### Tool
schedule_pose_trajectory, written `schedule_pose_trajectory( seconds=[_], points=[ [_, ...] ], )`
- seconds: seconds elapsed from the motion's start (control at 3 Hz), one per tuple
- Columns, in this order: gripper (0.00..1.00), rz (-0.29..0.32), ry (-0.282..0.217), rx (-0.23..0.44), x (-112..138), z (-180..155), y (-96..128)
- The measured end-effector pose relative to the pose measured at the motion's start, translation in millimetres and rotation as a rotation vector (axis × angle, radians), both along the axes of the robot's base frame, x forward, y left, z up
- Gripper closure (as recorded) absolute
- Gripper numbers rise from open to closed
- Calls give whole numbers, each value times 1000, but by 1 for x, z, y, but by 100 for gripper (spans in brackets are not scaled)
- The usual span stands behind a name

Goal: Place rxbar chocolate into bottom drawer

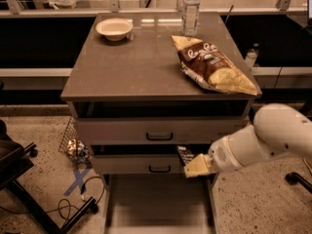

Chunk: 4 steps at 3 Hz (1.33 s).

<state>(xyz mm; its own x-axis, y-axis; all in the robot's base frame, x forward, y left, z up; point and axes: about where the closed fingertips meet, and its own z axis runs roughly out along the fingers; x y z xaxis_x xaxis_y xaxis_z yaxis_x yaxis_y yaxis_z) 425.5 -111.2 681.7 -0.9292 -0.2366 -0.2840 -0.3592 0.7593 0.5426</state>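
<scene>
My gripper (191, 165) hangs low at the cabinet's front right, in front of the middle drawer and just above the open bottom drawer (156, 204). It is shut on the rxbar chocolate (185, 155), a small black bar that sticks up and left out of the cream fingers (197, 166). The bottom drawer is pulled out, with a plain grey floor and side rails. The white arm (265, 138) reaches in from the right.
On the cabinet top lie a brown-and-yellow chip bag (212, 65), a white bowl (114, 29) and a water bottle (190, 9). Two upper drawers with black handles (159, 137) are shut. A wire basket (73, 143) and cables lie on the floor at left.
</scene>
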Motion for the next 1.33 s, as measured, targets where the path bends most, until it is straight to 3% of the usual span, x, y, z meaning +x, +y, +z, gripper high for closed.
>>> schedule_pose_trajectory(
  seconds=[0.33, 0.67, 1.0, 1.33],
  points=[
    [100, -1, 26, 58, -12, -53, -16],
    [100, -4, 98, 117, -18, -111, -24],
    [100, -4, 101, 121, -18, -114, -23],
    [100, 4, 158, 194, -21, -158, -6]
  ],
)
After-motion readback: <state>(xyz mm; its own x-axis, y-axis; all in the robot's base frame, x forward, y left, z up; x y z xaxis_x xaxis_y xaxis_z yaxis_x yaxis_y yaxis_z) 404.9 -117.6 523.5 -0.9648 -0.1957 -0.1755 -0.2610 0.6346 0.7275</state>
